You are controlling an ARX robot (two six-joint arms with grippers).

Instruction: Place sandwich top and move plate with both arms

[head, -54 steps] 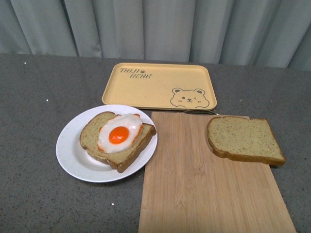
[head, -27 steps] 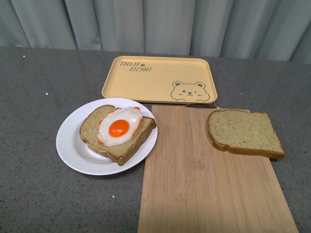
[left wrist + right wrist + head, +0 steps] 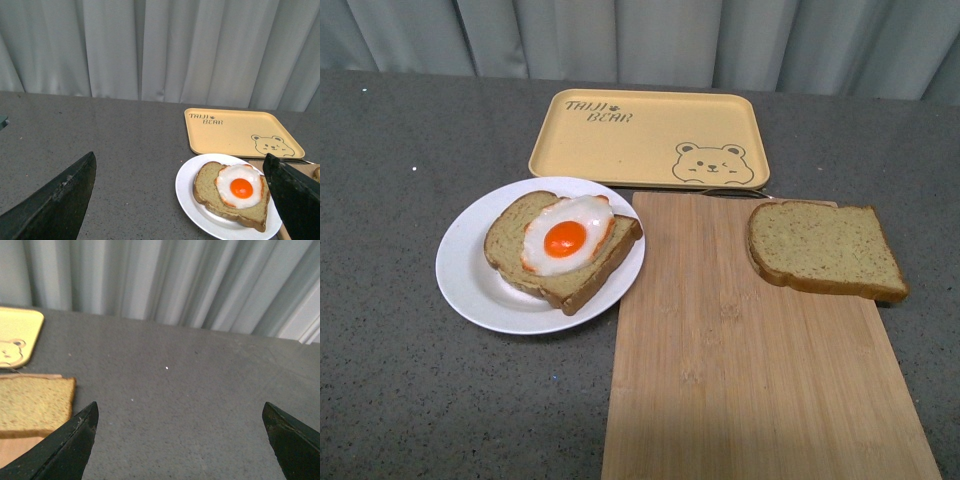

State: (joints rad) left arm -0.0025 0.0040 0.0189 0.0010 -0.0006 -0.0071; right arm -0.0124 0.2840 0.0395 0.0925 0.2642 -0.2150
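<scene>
The sandwich top [image 3: 825, 246], a plain tan speckled slice, lies on the far right corner of a wooden cutting board [image 3: 750, 390]; its edge shows in the right wrist view [image 3: 30, 405]. The white plate [image 3: 470, 290] sits left of the board and holds a bread slice with a fried egg [image 3: 567, 240]; the left wrist view shows this plate [image 3: 190, 195] too. Neither arm shows in the front view. My left gripper [image 3: 180, 200] is open and empty, back from the plate. My right gripper [image 3: 180, 435] is open and empty over bare table, right of the sandwich top.
A yellow tray with a bear drawing [image 3: 650, 150] lies behind the plate and board. Grey curtains hang along the far table edge. The grey speckled table [image 3: 390, 180] spreads left of the plate and right of the board.
The whole scene has shifted up in the front view, as the camera tilts down. The plate, bread and board keep their places relative to each other.
</scene>
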